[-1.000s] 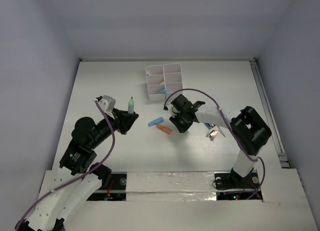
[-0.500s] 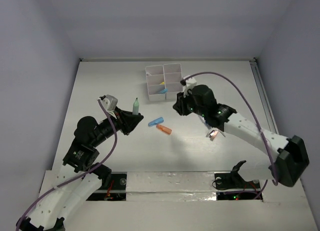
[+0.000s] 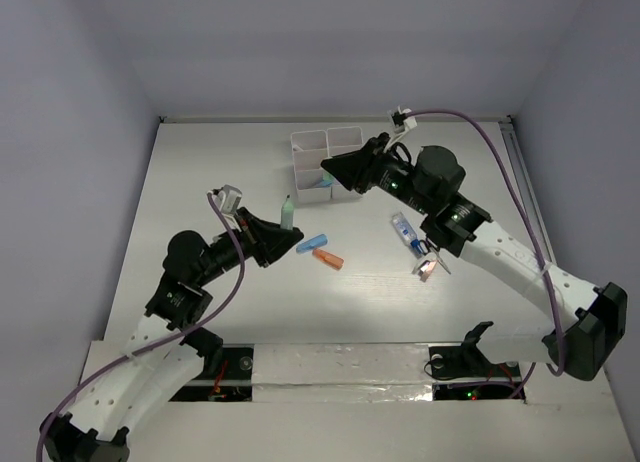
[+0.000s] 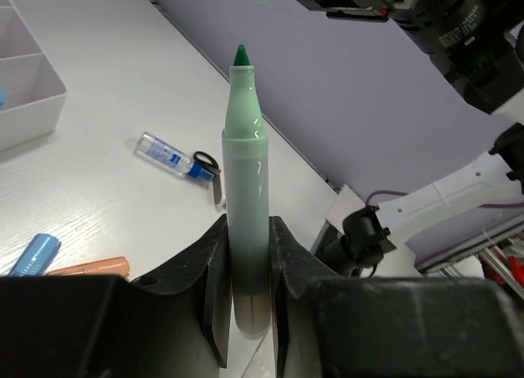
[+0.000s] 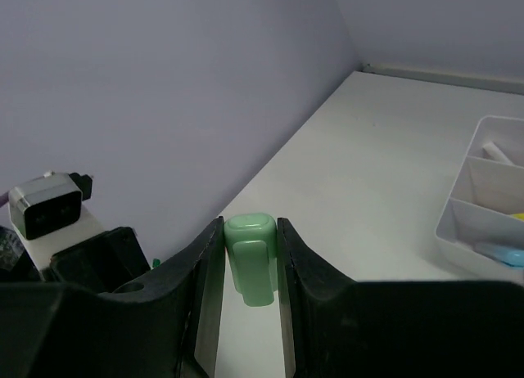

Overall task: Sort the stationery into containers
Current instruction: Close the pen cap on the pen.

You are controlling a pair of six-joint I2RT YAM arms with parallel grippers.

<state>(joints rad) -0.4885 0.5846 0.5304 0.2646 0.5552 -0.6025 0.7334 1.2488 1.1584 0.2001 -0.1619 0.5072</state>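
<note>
Two grippers are clamped: the left gripper [image 4: 248,239] on an uncapped green marker [image 4: 246,165], at 7 o'clock from the organizer [image 3: 312,142]; the right gripper [image 5: 250,231] pinches a green cap [image 5: 250,263] above the organizer.

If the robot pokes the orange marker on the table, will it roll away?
Probably, poked sideways: the orange marker looks round and lies flat on the smooth table. The blue marker close beside it might stop it. It looks stiff, unlikely to bend.

Green marker [image 4: 246,222] uncapped, held aloft; blue marker [image 3: 311,245], orange marker [image 3: 328,258] flat, adjacent, near organizer [image 3: 300,169].
</note>
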